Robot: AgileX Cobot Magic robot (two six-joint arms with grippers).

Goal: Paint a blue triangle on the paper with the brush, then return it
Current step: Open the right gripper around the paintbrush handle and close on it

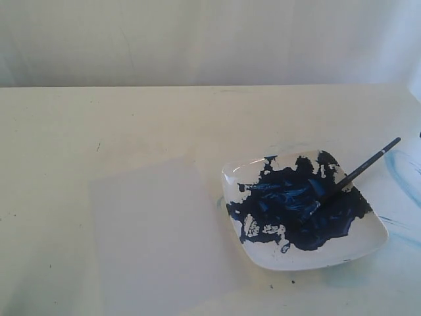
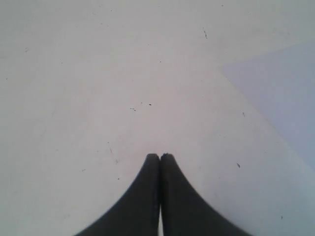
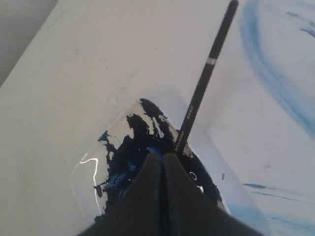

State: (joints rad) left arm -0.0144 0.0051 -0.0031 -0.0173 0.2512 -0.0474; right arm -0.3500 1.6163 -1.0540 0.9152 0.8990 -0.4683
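Observation:
The paper lies flat on the cream table, left of a white plate; one corner of the paper shows in the left wrist view. No blue triangle shows on it. The brush rests tilted across the plate's far right rim, its tip down in a dark-blue paint blotch. In the right wrist view the brush runs away from my shut right gripper, which is up in the air and holds nothing. My left gripper is shut and empty over bare table. Neither arm appears in the exterior view.
Faint light-blue curved smears mark the table right of the plate; the smears also show in the right wrist view. A pale wall stands behind the table's far edge.

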